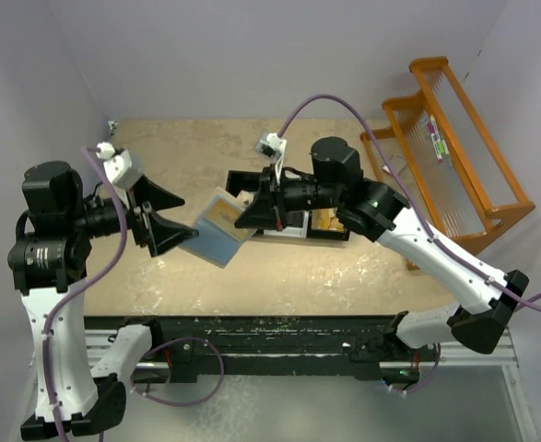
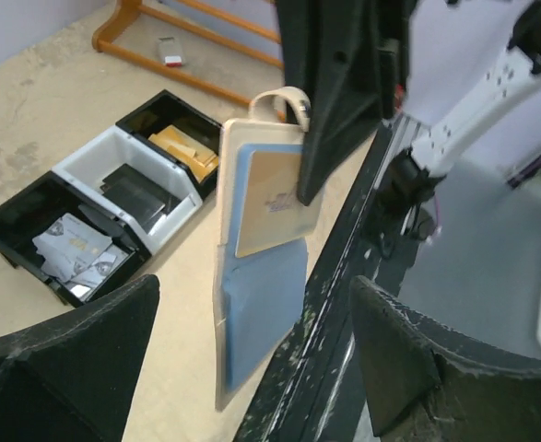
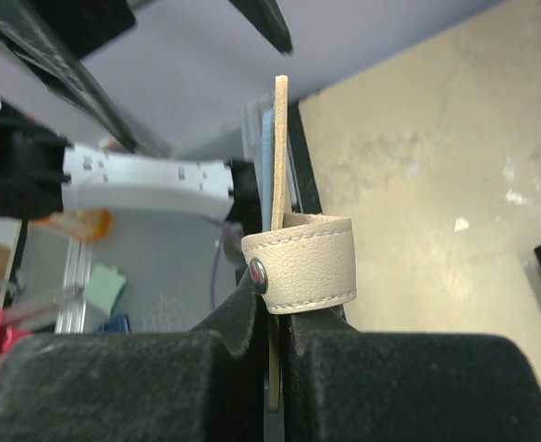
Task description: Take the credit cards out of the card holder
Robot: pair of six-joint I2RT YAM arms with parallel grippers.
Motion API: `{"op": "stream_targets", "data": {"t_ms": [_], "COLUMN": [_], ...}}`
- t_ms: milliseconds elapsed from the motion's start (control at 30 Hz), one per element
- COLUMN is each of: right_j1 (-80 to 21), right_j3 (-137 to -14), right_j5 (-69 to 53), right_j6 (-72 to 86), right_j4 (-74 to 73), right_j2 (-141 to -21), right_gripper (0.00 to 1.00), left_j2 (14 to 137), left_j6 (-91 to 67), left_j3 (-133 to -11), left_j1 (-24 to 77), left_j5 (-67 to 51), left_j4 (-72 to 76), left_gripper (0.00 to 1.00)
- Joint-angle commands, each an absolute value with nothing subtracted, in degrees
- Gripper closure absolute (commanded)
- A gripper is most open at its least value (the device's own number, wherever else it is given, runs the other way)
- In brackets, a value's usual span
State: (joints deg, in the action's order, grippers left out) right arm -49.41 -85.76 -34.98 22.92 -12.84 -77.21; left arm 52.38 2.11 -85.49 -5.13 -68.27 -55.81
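**A:** Where does it stand?

**B:** The card holder [image 1: 217, 230] is lifted off the bench, hanging open just off the near-left corner of the tray [image 2: 90, 158]. The right end effector [image 1: 252, 215] is clenched on its upper edge, beside the snap strap [image 3: 307, 272]. The left end effector [image 1: 189, 221] faces it from the side away from the tray, jaws spread wide and touching nothing.

**A:** What could go wrong from here?

**B:** The right side pinches only a thin strip of edge. A tug on the tan card [image 2: 270, 195] could swing the holder about that pinch or drag it free. The left jaws could also close on the blue pocket along with the card, and then nothing would slide out. A card that comes loose this far from the tray could drop to the bench or down by the rail at its near edge.

**A:** Anything you can't make out?

**B:** Plenty. I can't tell how many cards are inside. The lower pocket shows only blue, so I can't say whether it holds one. The right wrist view sees the holder edge-on. The top view has both arms crowding it, and part of the tray is covered by the right arm. I also can't judge how tightly the tan card sits.
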Motion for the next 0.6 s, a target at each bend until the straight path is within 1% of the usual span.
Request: {"op": "stream_targets", "data": {"t_ms": [0,133,300,433,467,567], "right_j1": [-49.6,-50.1,-51.3,-52.1,-52.4,-53.3], "right_j3": [-88.7,-91.9,-96.0,-97.0,-97.3,-98.9], "right_j5": [-43.2,-46.0,-47.3,-48.2,-48.5,-49.1], "right_j6": [13.0,12.2,10.6,10.6,10.6,10.9], "right_j4": [-22.4,-21.4,-22.8,-22.5,-22.2,-21.5], "right_j2": [-78.4,-81.9,-86.4,-87.8,-88.0,-89.2], "right_gripper": [1.00,1.00,1.00,1.00,1.00,1.00], "left_j2": [51.1,52.7,53.5,54.1,54.4,55.6], "left_j6": [26.3,30.5,27.8,26.5,26.3,24.1], "left_j3": [-85.6,-83.6,-81.4,-81.2,-81.2,-79.8], "left_j1": [-5.1,-5.0,-5.1,-5.1,-5.0,-5.0], "left_j5": [-71.3,-69.4,-69.0,-71.4,-72.3,-74.5], "left_j4": [-69.9,-73.4,-69.9,-69.3,-69.6,-69.0], "left_gripper": [0.16,0.17,0.18,0.17,0.17,0.23]}}
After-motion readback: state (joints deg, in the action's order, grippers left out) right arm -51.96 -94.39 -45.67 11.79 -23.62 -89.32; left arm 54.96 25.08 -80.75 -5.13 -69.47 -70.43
